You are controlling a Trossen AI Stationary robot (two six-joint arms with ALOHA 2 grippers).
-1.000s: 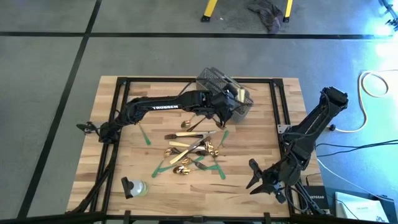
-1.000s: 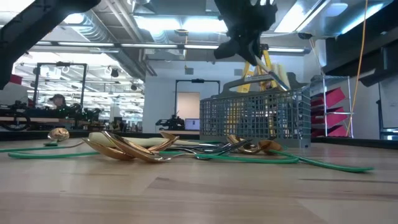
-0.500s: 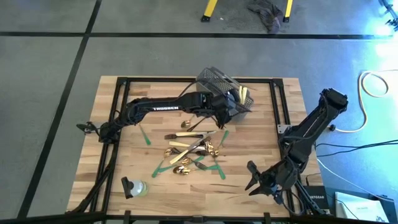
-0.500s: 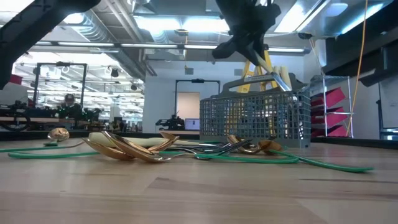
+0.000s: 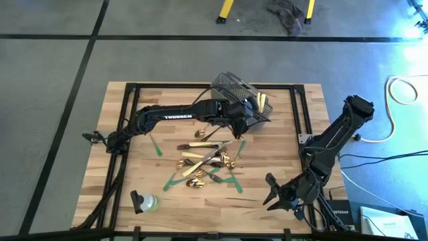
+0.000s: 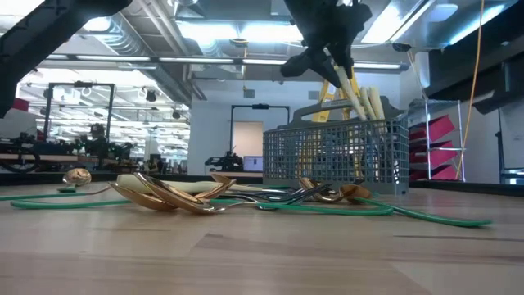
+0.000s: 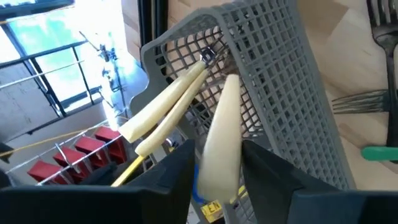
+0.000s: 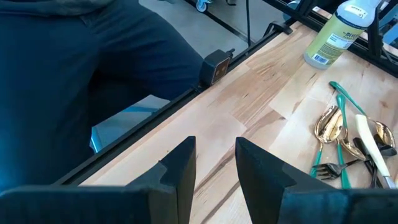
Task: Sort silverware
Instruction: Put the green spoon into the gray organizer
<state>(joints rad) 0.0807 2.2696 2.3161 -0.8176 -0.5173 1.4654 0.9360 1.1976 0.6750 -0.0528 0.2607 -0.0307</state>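
Left claw (image 7: 217, 163) over the basket (image 7: 273, 81), fingers apart around a cream-handled knife (image 7: 221, 140), blade hidden inside.

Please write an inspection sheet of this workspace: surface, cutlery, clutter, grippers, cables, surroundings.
Surface: wooden table with a dark frame.
Job's things: mixed pile of cutlery mid-table; cream-handled knives stand in the mesh basket.
Clutter: plastic bottle at the near left corner.
Grippers: left gripper at the basket, a cream handle between its fingers, grip unclear; right gripper open, waiting at the near right edge.
Cables: white cable and dark cables on the floor, right.
Surroundings: grey floor, a rag beyond the table.
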